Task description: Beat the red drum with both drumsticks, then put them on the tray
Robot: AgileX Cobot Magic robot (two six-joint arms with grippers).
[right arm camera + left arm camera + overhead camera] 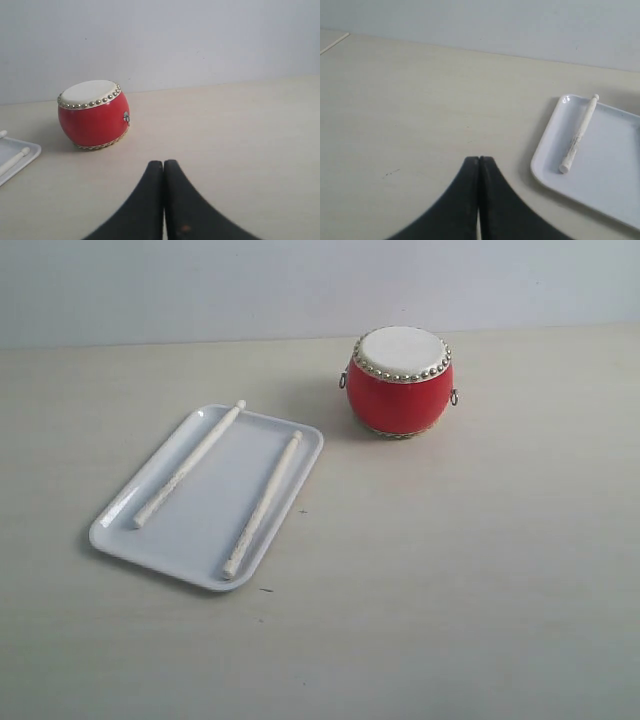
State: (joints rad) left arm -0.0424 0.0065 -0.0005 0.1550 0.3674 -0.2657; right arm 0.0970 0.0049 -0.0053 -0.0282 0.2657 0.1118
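Red drum: one, upright on the table, near the far right corner of the tray, apart from it. One white tray, two drumsticks lying on it, roughly parallel: left drumstick with its ball tip over the far rim, right drumstick along the right rim. Left gripper and right gripper: fingers pressed together, empty, over table. Drum and tray in open view.

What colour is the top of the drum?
The drum has a cream top, clearest in the exterior view.
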